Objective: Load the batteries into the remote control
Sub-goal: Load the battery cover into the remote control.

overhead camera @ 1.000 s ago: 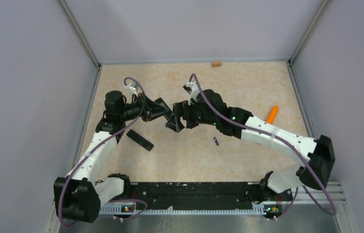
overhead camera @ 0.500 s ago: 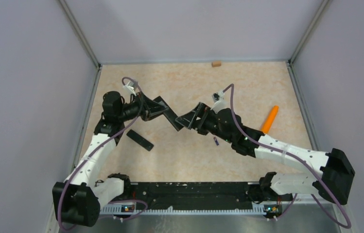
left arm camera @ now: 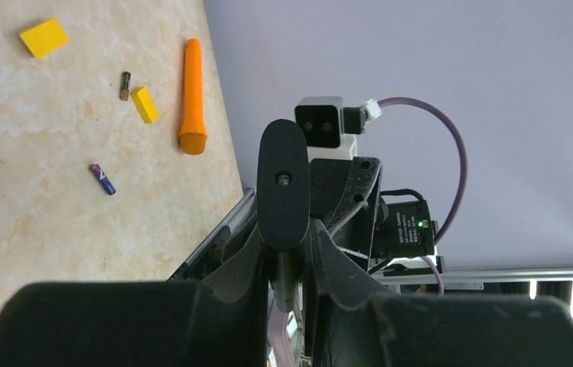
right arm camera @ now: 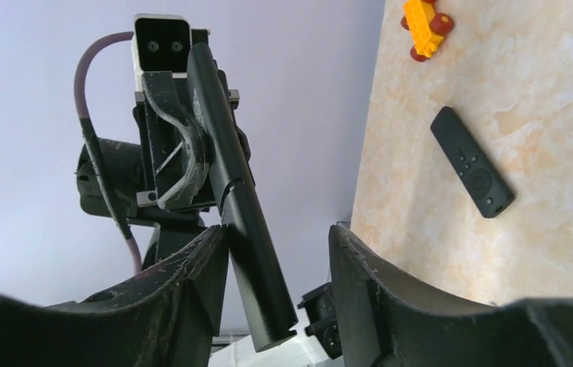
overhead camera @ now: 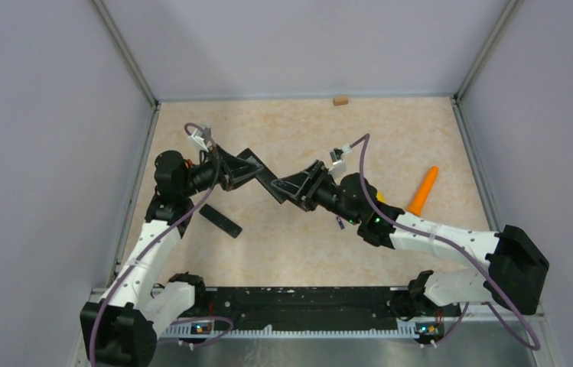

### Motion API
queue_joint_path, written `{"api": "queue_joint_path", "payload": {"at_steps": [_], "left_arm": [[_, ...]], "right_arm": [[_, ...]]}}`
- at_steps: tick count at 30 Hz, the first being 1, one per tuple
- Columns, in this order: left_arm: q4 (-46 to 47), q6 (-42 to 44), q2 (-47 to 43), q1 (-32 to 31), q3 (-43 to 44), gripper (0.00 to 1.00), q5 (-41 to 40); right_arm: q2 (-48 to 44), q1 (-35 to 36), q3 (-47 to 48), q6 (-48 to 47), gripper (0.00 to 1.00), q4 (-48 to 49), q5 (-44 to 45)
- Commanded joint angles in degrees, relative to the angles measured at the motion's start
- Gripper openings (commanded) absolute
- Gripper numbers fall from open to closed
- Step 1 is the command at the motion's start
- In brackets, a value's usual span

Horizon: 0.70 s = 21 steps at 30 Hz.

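One remote (right arm camera: 229, 176), raised off the table (overhead camera: 390, 138): left gripper (left arm camera: 287, 256) clamps it; right gripper (right arm camera: 277, 264) straddles its far end, jaws apart. Two batteries lie on the table, below-right of the remote. Step: probably opening the remote's back; next, right jaws must close squarely.

The left gripper (overhead camera: 252, 170) holds a black remote (overhead camera: 268, 182) above the table (overhead camera: 390, 138), its far end meeting the right gripper (overhead camera: 288, 189); two batteries lie nearby.
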Motion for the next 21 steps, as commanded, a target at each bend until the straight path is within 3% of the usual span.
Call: {"api": "queue_joint_path", "payload": {"at_steps": [1, 8, 21], "left_arm": [[5.83, -2.78, -1.79, 0.25, 0.84, 0.00, 0.51], [12.25, -9.03, -2.52, 0.25, -0.24, 0.00, 1.19], [20.59, -9.09, -6.51, -0.43, -3.09, 0.00, 0.96]], "right_arm": [[0.02, 0.40, -1.34, 2.66, 0.48, 4.59, -0.34], [-0.18, 0.61, -4.63, 4.52, 0.34, 7.25, 0.57], [2.91, 0.92, -1.82, 6.19, 0.32, 6.55, 2.66]]}}
